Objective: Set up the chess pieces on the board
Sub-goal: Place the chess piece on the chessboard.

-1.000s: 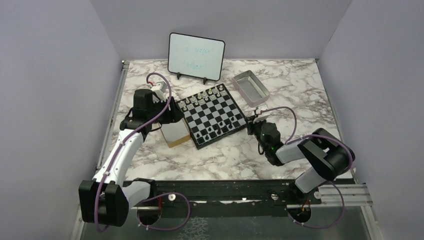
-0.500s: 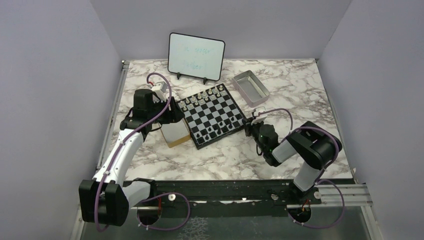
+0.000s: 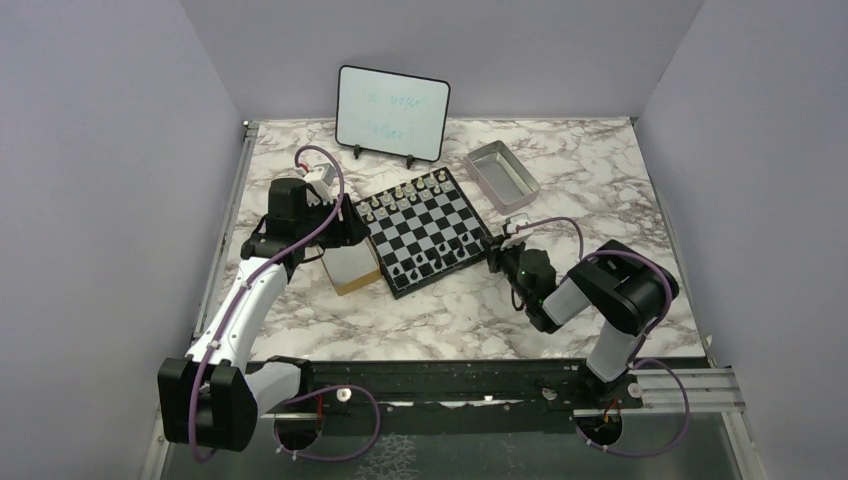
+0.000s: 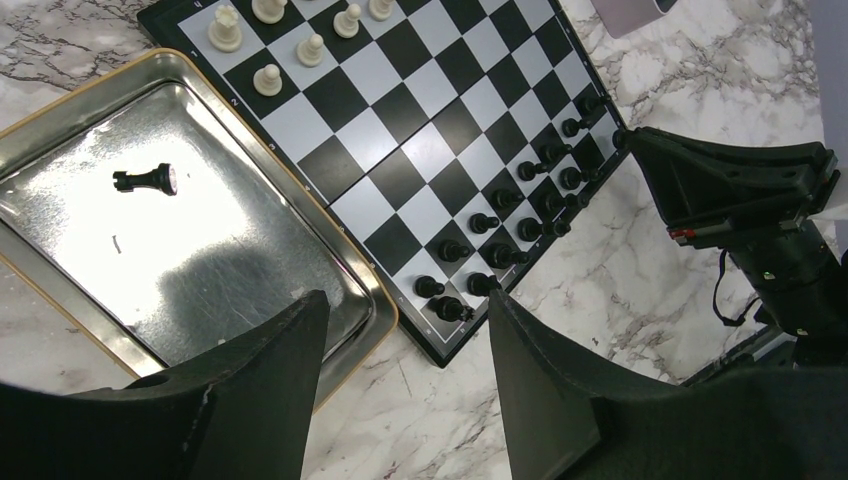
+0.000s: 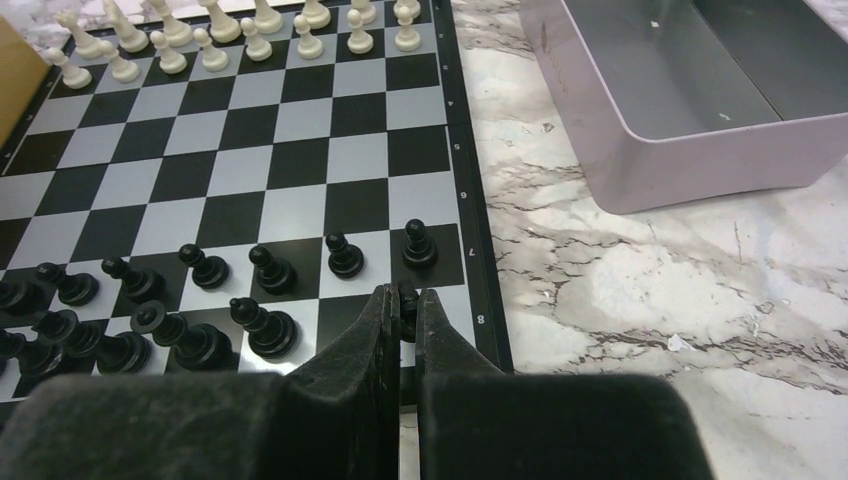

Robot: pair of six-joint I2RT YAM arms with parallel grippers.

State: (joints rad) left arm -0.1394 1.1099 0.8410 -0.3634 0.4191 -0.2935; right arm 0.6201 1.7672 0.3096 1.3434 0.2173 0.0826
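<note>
The board [image 3: 425, 230] lies mid-table, with pale pieces along its far edge and black chess pieces [image 5: 270, 270] in two rows along its near edge. My right gripper [image 5: 403, 302] is shut on a tiny black piece [image 5: 407, 294], held over the near right corner of the board [image 5: 300, 150]. In the top view the right gripper [image 3: 497, 258] is at the board's right corner. My left gripper [image 4: 405, 300] is open and empty, above the board's left corner and a metal-lined box [image 4: 60, 130]. One black piece [image 4: 147, 180] lies on its side in that box.
The tan box [image 3: 350, 268] touches the board's left side under my left gripper [image 3: 348, 232]. A grey metal tray [image 3: 502, 175] stands right of the board, close in the right wrist view [image 5: 690, 150]. A small whiteboard [image 3: 392, 112] stands at the back.
My right gripper has moved a little left, onto the board's right corner, and its elbow has swung left. The left arm has not moved.
</note>
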